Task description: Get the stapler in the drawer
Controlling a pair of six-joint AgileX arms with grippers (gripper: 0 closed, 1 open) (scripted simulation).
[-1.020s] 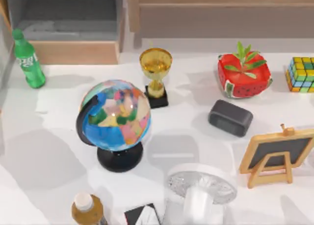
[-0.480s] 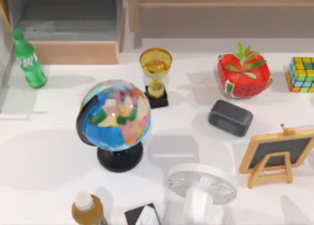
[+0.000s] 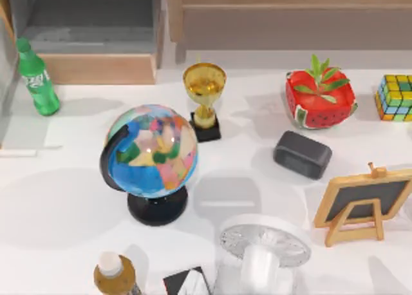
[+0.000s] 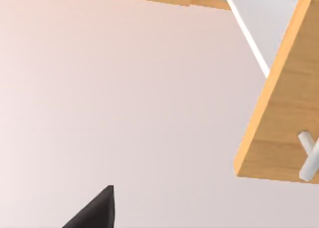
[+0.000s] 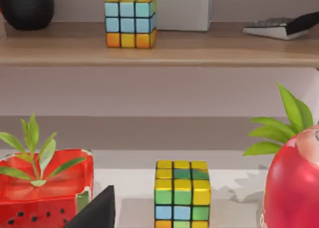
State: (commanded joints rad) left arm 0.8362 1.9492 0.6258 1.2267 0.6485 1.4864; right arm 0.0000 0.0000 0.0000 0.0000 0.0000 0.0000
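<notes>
- Tan-fronted drawer (image 3: 96,68) stands open at top left, beside my green bottle (image 3: 37,78).
- Left wrist view: drawer front close by; I cannot tell jaw state.
- Right wrist view: Rubik's cube (image 5: 182,194) ahead; jaw state likewise unclear.

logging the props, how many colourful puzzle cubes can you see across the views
2. One multicoloured puzzle cube stands on the white table at the top view's right edge, beside the red watermelon-patterned planter. Another multicoloured cube sits on the brown wooden shelf above. Others may be hidden.
</notes>
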